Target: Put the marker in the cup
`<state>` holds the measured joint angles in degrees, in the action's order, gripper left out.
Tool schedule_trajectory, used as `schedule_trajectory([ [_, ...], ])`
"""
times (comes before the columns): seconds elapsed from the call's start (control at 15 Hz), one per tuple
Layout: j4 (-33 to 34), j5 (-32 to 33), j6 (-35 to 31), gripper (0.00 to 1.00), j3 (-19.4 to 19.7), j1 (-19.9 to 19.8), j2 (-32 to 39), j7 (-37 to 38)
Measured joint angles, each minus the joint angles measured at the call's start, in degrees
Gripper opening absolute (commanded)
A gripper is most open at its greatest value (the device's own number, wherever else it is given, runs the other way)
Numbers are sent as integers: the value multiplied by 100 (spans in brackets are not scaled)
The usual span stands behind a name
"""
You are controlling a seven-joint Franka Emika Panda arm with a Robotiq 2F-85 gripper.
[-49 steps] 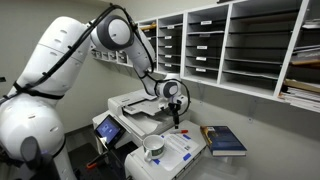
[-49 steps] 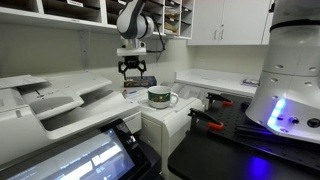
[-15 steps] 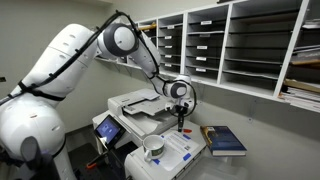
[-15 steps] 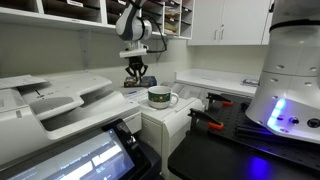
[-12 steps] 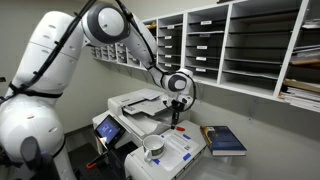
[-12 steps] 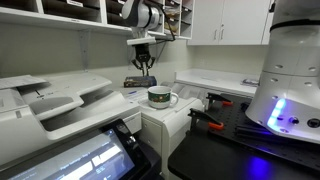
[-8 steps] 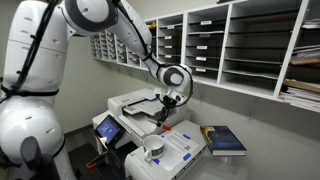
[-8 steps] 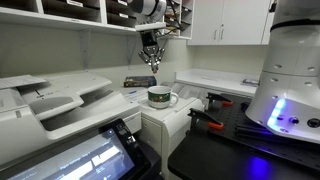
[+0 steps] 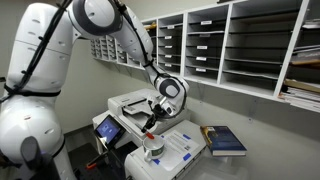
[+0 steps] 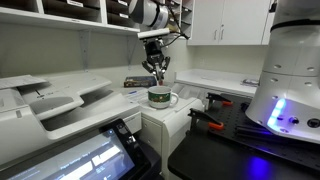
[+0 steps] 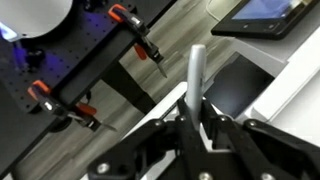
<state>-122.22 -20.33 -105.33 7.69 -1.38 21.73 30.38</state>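
The marker [image 11: 193, 85] is held clamped in the hand [image 10: 155, 75] above the cup [image 10: 160, 97]; lowering and release seem called for next.

Exterior view high and far, facing cup [image 9: 152, 149]; exterior view low by printer [image 10: 60, 100], same cup; wrist view close, down along gripper [image 11: 197, 120].

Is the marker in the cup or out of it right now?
Out. The wrist view shows the marker clamped in the pincer, and in an exterior view the pincer hangs above the cup.
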Motion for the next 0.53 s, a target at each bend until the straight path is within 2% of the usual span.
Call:
schedule_trajectory([
  [0.07, 20, -121, -1, 5, 0, -37, 131, 0],
  [0.13, 48, -192, -7, 20, 2, -75, 251, 0],
  [0.2, 92, -233, -27, 45, 6, -114, 363, 0],
  [0.33, 196, -247, -225, 50, 39, -163, 519, 0],
  [0.53, 418, -245, -573, 72, 86, -197, 559, 0],
])
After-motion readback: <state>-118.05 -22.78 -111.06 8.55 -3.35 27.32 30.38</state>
